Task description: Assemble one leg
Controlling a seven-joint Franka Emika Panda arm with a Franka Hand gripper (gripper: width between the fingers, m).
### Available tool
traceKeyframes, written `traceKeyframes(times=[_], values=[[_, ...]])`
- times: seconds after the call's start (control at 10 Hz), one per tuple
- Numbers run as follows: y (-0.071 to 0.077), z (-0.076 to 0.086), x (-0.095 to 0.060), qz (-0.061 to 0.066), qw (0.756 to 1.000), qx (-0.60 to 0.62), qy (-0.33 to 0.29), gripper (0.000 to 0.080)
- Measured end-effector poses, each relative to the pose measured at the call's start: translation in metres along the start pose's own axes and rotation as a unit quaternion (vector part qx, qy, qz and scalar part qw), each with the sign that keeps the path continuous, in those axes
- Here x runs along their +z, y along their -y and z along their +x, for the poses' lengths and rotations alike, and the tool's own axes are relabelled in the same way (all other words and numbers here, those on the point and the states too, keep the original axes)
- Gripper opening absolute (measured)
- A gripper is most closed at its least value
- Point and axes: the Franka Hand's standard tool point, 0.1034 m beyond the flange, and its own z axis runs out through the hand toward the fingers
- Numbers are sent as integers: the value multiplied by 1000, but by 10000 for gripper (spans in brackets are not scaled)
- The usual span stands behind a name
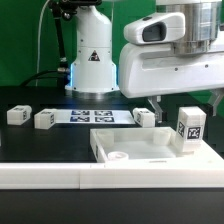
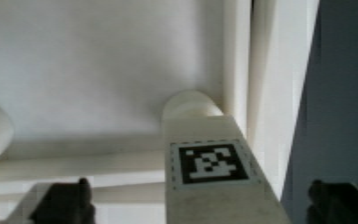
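Between fingers (image 2: 62, 200) of the open hand (image 2: 202, 205) stands the leg (image 2: 208, 150).

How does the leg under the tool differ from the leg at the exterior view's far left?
The upright leg stands under the tool; the far-left leg lies low. The upright leg is between the open tool's fingers, by the flat white part; the far-left leg lies free, away from both. Both are white and tagged.

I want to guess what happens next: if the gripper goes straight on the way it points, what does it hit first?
Probably the leg: it stands right ahead of the open gripper, between its fingers. They may slip down either side; depth is hard to judge.
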Motion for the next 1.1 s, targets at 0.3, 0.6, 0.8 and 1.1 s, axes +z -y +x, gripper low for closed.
traceKeyframes(times=[0.3,0.6,0.8,1.1], values=[[0,0,0,0,1000,0,0,286],[0,0,0,0,1000,11,0,291],[6,0,1,0,996,92,-6,291],[10,1,2,3,970,244,-14,292]])
